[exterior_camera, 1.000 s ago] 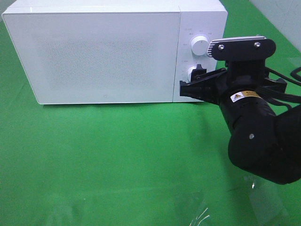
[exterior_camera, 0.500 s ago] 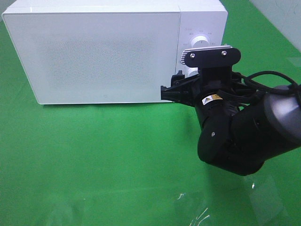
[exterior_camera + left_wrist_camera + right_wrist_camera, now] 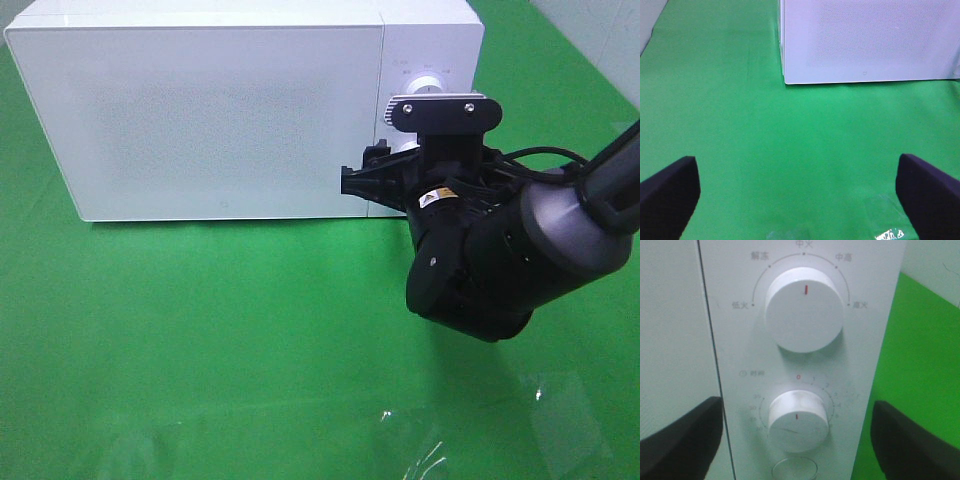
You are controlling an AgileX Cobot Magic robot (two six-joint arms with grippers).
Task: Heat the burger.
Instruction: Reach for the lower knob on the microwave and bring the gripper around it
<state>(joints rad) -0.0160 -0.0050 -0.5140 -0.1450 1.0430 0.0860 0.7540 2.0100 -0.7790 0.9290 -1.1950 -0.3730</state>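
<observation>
My right hand (image 3: 797, 432) gaped wide and empty before the timer knob (image 3: 798, 419); closed off-centre, I judged, it might slip without turning it.

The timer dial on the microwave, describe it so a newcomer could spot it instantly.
Find the white microwave on the green cloth, then the control strip right of its door. There, under the larger power dial, the timer dial is the smaller white knob, ringed by numbers rather than characters.

The white microwave (image 3: 200, 110) sits upright at eleven o'clock in the high view, door shut; its upper dial (image 3: 804, 310) points to twelve o'clock.
</observation>
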